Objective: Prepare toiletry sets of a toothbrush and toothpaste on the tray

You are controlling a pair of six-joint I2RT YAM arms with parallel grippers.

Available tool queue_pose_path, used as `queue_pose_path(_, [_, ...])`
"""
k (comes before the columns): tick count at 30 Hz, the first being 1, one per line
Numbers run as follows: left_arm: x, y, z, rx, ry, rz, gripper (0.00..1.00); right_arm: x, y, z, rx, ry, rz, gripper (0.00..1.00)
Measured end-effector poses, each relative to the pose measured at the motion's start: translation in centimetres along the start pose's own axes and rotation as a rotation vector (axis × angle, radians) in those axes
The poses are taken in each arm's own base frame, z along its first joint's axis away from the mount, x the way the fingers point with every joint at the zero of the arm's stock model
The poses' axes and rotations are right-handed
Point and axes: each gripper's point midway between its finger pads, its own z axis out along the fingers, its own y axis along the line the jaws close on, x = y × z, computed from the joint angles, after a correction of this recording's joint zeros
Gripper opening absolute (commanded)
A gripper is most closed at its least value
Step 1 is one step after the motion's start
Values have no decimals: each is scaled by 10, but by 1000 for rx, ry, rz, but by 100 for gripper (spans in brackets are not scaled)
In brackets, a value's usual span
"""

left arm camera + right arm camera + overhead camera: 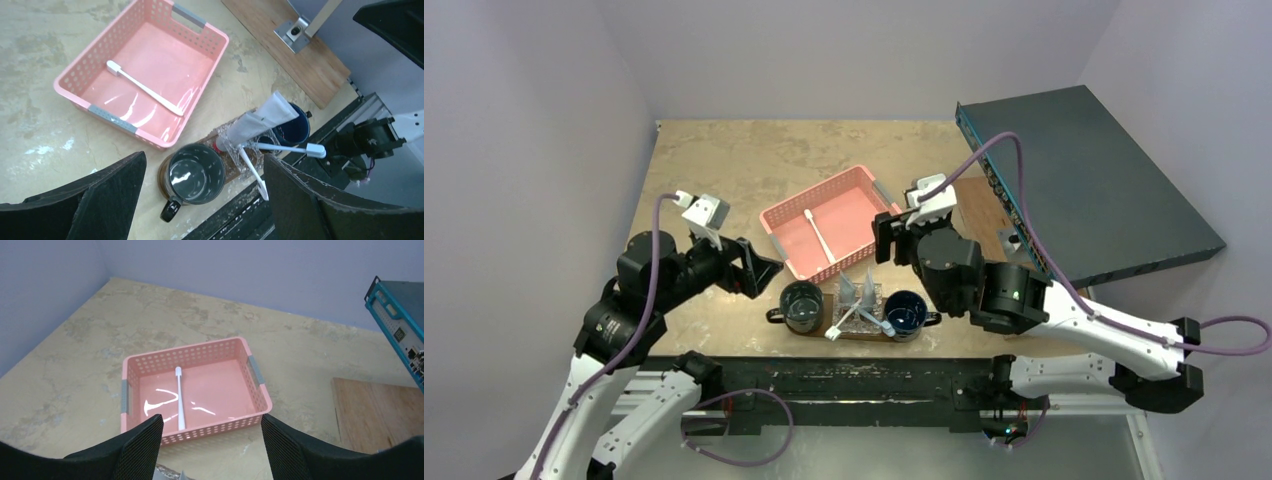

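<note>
The dark brown oval tray (232, 174) sits at the near edge of the mottled worktop (100, 340). It is mostly hidden under two glossy mugs (192, 174), crinkled clear wrap (229, 135), two pale squeeze tubes (262, 117) and two thin white toothbrushes (287, 148). Another toothbrush (179, 399) lies in the perforated pink plastic basket (187, 349). The left end effector (205, 157) and right end effector (212, 420) both gape wide, holding nothing. Markings on the teal device (400, 305) are too small to read.

Glossy pink plastic basket (95, 55), dark wooden tray (231, 172), matt tabletop (75, 340)
</note>
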Motion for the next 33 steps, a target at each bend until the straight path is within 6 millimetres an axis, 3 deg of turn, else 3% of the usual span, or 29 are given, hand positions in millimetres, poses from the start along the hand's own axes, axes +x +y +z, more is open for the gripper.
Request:
queue_pose_path(8, [-50,3,-4,-79,-92,20,88,-36,-25,27,25,-27,-4,80])
queue_pose_path(18, [-86,27,-10,-245,-181,40,88,-80,-87,59,121,-84,58,82])
queue_pose_path(26, [-108,44,-28,-363,-309,55,88,-100,-131,61,199,-140,98,83])
queue_pose_path(33, [-103,51,-47,-399,-400,69,88,-94,-145,39,204,-182,126,84])
